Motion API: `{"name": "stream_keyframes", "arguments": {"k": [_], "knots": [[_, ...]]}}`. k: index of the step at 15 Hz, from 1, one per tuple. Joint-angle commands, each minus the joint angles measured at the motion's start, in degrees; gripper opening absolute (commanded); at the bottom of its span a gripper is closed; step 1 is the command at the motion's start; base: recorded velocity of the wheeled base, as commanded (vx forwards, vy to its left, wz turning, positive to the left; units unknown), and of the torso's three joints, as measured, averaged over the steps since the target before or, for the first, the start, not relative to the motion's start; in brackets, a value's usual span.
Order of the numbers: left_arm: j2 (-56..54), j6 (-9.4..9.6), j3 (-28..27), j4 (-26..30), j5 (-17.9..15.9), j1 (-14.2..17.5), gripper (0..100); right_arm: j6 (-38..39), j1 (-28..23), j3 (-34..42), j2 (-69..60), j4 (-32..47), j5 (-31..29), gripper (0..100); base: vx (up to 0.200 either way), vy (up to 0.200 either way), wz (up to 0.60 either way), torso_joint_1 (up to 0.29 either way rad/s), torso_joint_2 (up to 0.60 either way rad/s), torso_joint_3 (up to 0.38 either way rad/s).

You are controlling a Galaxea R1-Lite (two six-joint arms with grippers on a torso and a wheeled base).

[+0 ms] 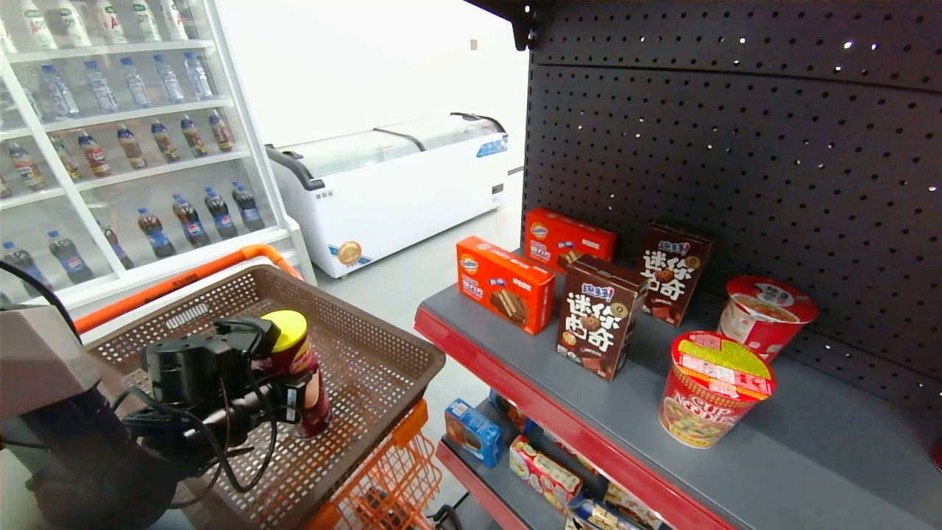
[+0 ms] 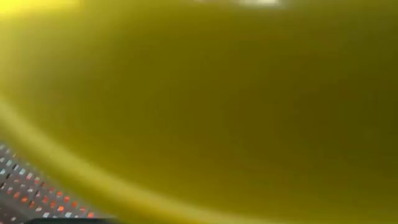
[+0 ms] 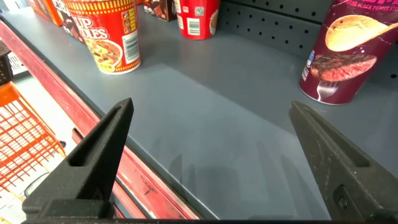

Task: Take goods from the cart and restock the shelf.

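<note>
A maroon chip can with a yellow lid [image 1: 291, 346] stands in the brown cart basket [image 1: 383, 353]. My left gripper [image 1: 294, 394] is clasped around its body, and the yellow lid [image 2: 199, 106] sits right against the left wrist camera. My right gripper [image 3: 211, 168] hangs open above the front part of the grey shelf [image 3: 217, 106], nothing between its fingers. Beyond it on the shelf stands another maroon chip can [image 3: 339, 56].
On the shelf [image 1: 809, 449] stand two orange boxes [image 1: 506, 283], two brown cookie boxes [image 1: 600, 316] and two red noodle cups [image 1: 714, 390]. A red lip [image 1: 544, 412] edges the shelf front; a lower shelf holds more goods [image 1: 475, 430]. Drink cooler and chest freezer stand behind.
</note>
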Motion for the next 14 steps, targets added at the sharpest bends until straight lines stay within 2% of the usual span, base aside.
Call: {"name": "stream_keyframes", "arguments": {"k": [1, 4, 7, 8, 9, 12, 14], "knots": [[-0.5, -0.27, -0.1, 0.9, 1.7, -0.6, 0, 0.0, 0.0, 0.0, 0.0, 0.0, 0.0, 100, 0.000, 0.000, 0.00, 0.000, 0.00, 0.000], [-4.0, -1.06, -0.6, 2.4, 1.6, -0.3, 0, 0.0, 0.0, 0.0, 0.0, 0.0, 0.0, 100, 0.000, 0.000, 0.00, 0.000, 0.00, 0.000], [-8.3, -2.65, -3.9, 8.8, 1.3, -0.6, 0, 0.0, 0.0, 0.0, 0.0, 0.0, 0.0, 100, 0.000, 0.000, 0.00, 0.000, 0.00, 0.000], [-10.8, -3.17, -6.9, 13.4, 1.2, -0.6, 0, 0.0, 0.0, 0.0, 0.0, 0.0, 0.0, 100, 0.000, 0.000, 0.00, 0.000, 0.00, 0.000], [-12.2, -3.17, -7.5, 15.9, 0.8, -0.7, 0, 0.0, 0.0, 0.0, 0.0, 0.0, 0.0, 100, 0.000, 0.000, 0.00, 0.000, 0.00, 0.000], [-16.4, -3.09, -7.3, 21.5, -6.1, -1.2, 0, 0.0, 0.0, 0.0, 0.0, 0.0, 0.0, 100, 0.000, 0.000, 0.00, 0.000, 0.00, 0.000], [-20.7, -3.09, -7.9, 22.0, -6.3, -2.8, 0, 0.0, 0.0, 0.0, 0.0, 0.0, 0.0, 100, 0.000, 0.000, 0.00, 0.000, 0.00, 0.000]]}}
